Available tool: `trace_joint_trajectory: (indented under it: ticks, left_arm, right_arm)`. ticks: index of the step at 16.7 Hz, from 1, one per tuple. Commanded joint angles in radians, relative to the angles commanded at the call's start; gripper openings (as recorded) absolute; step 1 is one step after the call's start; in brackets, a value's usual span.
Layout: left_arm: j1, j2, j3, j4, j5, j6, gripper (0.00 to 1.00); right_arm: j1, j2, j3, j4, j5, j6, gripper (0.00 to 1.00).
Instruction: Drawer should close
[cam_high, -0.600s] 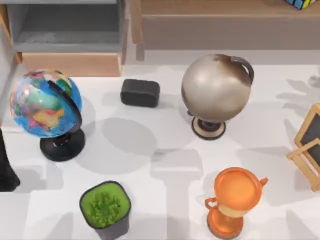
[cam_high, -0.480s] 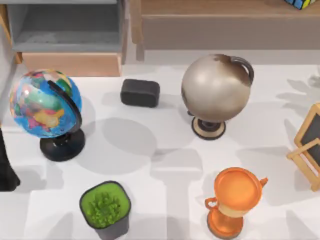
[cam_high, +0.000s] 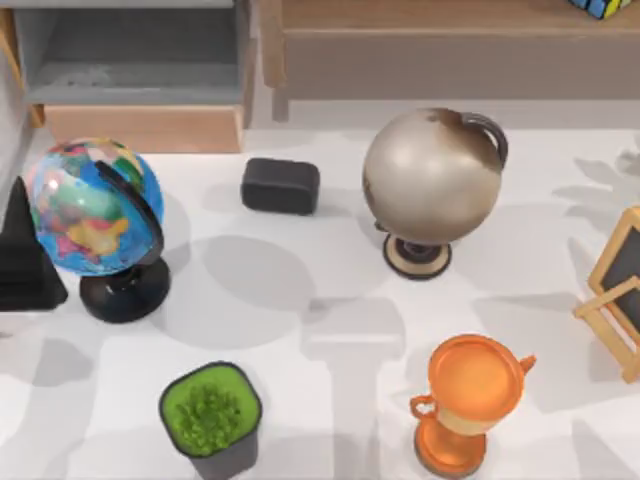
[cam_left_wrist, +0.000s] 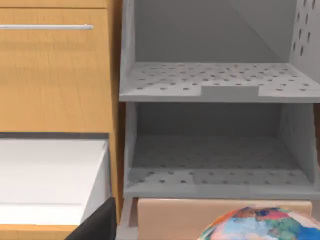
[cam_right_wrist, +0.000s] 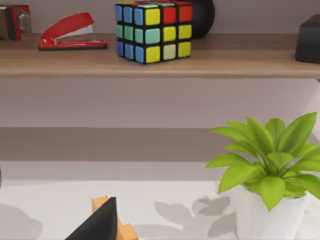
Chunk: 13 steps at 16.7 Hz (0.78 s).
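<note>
Left gripper (cam_high: 25, 250) hovering at table's left edge, finger spread impossible to tell; colourful globe (cam_high: 90, 207) just beside it, drawer (cam_high: 140, 85) standing open beyond.

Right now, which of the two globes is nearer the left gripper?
The multicoloured globe at the table's left, right beside the left gripper. The plain beige globe stands well to the right.

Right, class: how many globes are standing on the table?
2: a colourful globe at the table's left, before the drawer, and a pale brown globe near the middle.
</note>
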Motion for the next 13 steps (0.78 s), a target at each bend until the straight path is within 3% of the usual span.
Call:
trace_joint_trajectory:
  ticks: [7, 10, 13]
  left_arm:
    - [-0.35, 0.407, 0.227, 0.168, -0.348, 0.006, 1.0]
    - [-0.416, 0.477, 0.27, 0.2, -0.413, 0.008, 1.0]
    - [-0.42, 0.482, 0.273, 0.202, -0.418, 0.008, 1.0]
  right_arm:
    - [0.0, 0.0, 0.0, 0.0, 0.0, 0.0, 1.0]
    - [0.0, 0.0, 0.0, 0.0, 0.0, 0.0, 1.0]
    - [0.0, 0.0, 0.0, 0.0, 0.0, 0.0, 1.0]
